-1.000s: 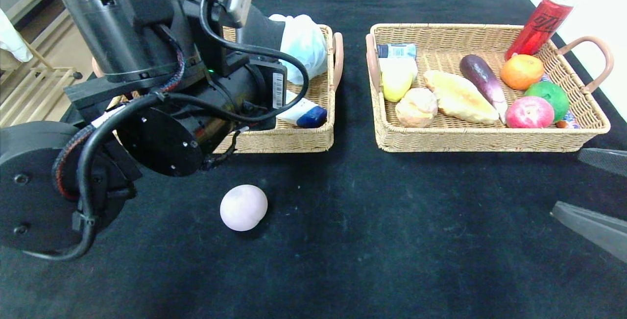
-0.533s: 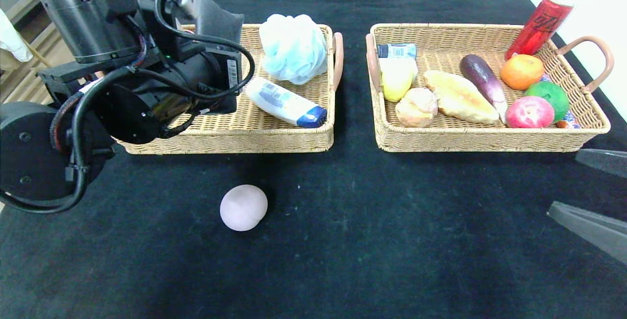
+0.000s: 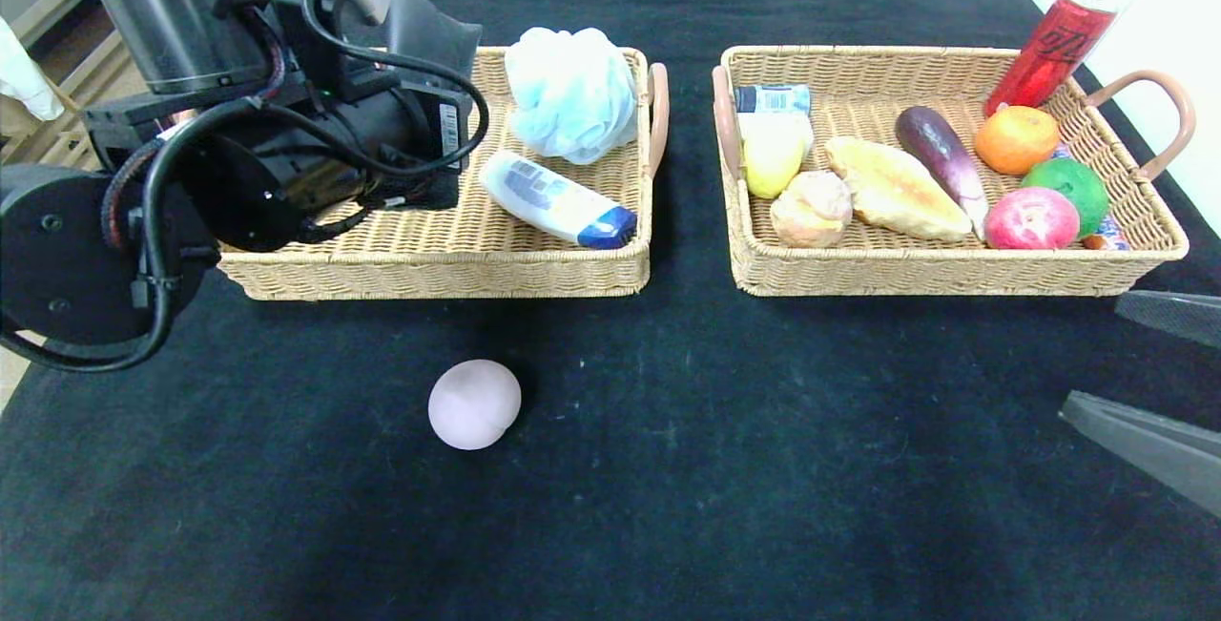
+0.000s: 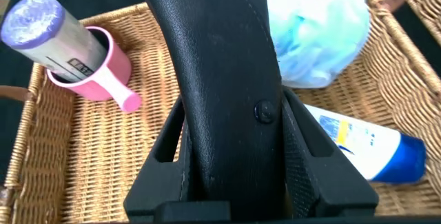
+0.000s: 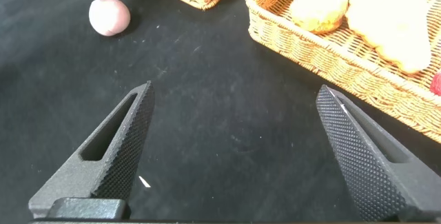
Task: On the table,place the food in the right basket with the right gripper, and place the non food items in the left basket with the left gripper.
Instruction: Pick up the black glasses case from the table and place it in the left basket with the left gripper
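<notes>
My left gripper [image 4: 231, 114] is shut on a black leather case [image 4: 220, 79] with a snap button, held above the left basket [image 3: 429, 270]. In the head view the arm hides the gripper, and the case's top [image 3: 434, 30] pokes out over the basket's back. In that basket lie a light-blue bath sponge [image 3: 570, 92], a white bottle with a blue cap [image 3: 556, 198] and a pink cup [image 4: 103, 79]. A pale pink round thing [image 3: 474, 403] rests on the black cloth in front. My right gripper [image 3: 1145, 373] hovers open and empty near the table's right front.
The right basket [image 3: 954, 279] holds an eggplant [image 3: 940, 154], an orange [image 3: 1016, 138], a green fruit [image 3: 1068, 184], a red apple [image 3: 1030, 218], bread [image 3: 897, 190] and a bun [image 3: 811, 208]. A red can [image 3: 1049, 49] leans on its far corner.
My left arm has swung left and back over the left basket, still holding the black case, uncovering the sponge and bottle. The right gripper has not moved.
</notes>
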Action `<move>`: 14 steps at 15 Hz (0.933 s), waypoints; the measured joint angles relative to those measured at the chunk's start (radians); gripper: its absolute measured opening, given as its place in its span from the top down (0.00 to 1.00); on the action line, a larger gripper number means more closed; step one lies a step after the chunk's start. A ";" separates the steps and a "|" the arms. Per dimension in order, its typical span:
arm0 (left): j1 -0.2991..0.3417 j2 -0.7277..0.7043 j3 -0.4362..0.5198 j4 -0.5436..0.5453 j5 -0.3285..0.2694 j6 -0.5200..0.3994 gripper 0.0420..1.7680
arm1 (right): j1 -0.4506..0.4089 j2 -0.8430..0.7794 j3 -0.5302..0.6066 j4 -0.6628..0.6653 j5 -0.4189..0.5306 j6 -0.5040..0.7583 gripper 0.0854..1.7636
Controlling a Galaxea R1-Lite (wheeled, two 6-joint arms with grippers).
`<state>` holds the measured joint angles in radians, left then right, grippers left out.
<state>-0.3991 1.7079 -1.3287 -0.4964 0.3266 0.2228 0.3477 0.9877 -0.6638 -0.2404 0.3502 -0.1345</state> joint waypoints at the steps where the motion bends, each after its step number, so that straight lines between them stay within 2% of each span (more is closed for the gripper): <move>1: 0.010 0.014 -0.014 0.001 -0.001 -0.001 0.59 | 0.000 0.000 0.000 0.000 0.000 0.000 0.03; 8: 0.061 0.110 -0.091 0.001 0.000 -0.013 0.57 | -0.001 0.000 0.000 0.000 -0.001 0.000 0.03; 11: 0.063 0.121 -0.096 -0.002 0.001 -0.013 0.40 | -0.001 0.001 0.000 0.000 -0.001 0.000 0.03; 14: 0.063 0.122 -0.097 -0.003 0.005 -0.013 0.28 | -0.001 0.001 0.000 0.000 -0.001 0.000 0.03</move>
<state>-0.3357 1.8300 -1.4260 -0.4998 0.3313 0.2102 0.3464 0.9891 -0.6643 -0.2404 0.3491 -0.1345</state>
